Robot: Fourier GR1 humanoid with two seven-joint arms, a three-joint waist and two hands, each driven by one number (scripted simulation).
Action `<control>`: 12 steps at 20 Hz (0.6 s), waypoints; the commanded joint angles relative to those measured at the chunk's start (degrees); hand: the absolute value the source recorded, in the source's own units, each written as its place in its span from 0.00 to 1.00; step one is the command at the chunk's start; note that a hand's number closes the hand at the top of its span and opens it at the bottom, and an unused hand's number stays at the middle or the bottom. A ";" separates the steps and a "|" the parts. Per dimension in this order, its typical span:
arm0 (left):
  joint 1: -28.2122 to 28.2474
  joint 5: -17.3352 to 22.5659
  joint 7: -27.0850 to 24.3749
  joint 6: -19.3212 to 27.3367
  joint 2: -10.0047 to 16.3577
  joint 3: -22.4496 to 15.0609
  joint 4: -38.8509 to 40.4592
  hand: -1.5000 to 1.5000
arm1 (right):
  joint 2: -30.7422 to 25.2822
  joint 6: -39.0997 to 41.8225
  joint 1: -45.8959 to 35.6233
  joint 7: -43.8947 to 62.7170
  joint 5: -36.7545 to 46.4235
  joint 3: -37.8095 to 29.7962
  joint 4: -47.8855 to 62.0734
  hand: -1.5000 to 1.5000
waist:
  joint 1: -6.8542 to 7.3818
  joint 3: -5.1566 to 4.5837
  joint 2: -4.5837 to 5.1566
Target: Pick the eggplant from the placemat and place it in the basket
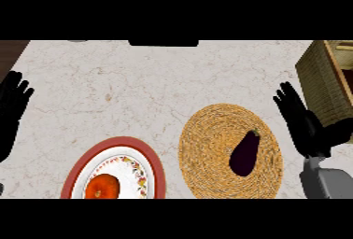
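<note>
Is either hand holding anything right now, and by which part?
Nothing is held. The left hand and the right hand are both open, fingers up, and the eggplant lies on the placemat, clear of both.

Bare counter (138, 79) is lying open beyond the placemat (207, 135) and plate (124, 140); the basket (321, 79) is standing tall at right.

Counter (103, 84) fills nearly the whole view: pale off-white stone top, marble look, thin grey-brown veins running all over it. Light on it is flat and even. Upper left corner: 1 dark brown strip (12, 49) beyond the counter's slanted edge. Top edge, centre: 1 black shape (163, 43), cut off, can't tell what.
</note>
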 commanded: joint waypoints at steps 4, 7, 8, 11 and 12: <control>-2.23 -5.57 -4.74 -5.20 -0.95 -6.11 0.01 0.50 | -3.35 -7.76 1.93 5.04 5.69 -1.92 -3.85 1.00 | -3.65 -0.92 -1.28; -4.17 -5.51 -5.51 -8.82 -2.13 -10.22 -0.63 0.50 | -8.11 -4.11 -3.62 0.95 17.01 7.91 -8.18 1.00 | -2.89 -1.20 -1.08; -4.12 -7.14 -6.93 -8.90 -3.62 -12.02 0.21 0.50 | 0.80 -10.21 -2.43 0.60 16.80 10.17 -9.31 1.00 | -2.61 -0.95 -1.11; -6.93 -6.64 -7.42 -10.09 -4.81 -11.60 3.18 0.50 | 11.24 -24.07 -2.40 0.74 28.62 18.07 -4.77 0.00 | -1.93 -0.96 -0.84; -3.77 -7.99 -7.66 -9.19 -4.86 -12.87 0.09 0.50 | 12.02 -28.21 -3.29 5.19 32.40 19.00 -5.05 0.00 | -1.18 -0.97 -1.22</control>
